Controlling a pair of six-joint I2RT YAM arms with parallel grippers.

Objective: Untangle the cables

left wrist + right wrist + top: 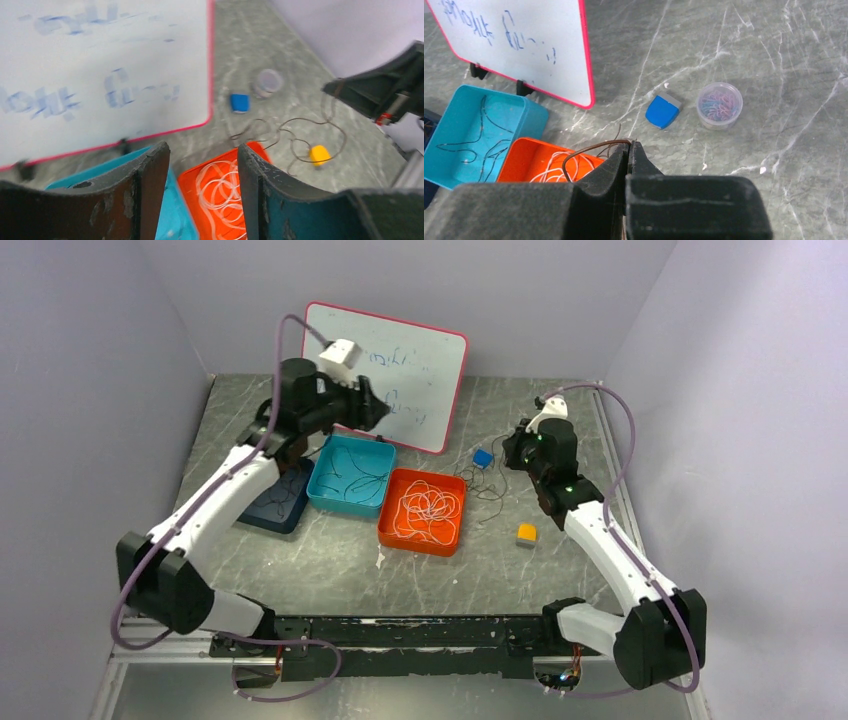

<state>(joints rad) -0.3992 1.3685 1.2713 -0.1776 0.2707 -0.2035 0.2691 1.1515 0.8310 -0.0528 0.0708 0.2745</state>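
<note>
Two pads of the right gripper [629, 146] are clenching a thin brown cable [589, 148] above the table [774, 75], just beside the orange tray [521, 152] where white cables [555, 172] are lying coiled. The left gripper [202, 165] is hanging released near the teal tray [340, 506], gripping nothing.

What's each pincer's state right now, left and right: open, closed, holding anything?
Left pincer: open, nothing between the fingers.
Right pincer: closed on a thin brown cable.
</note>
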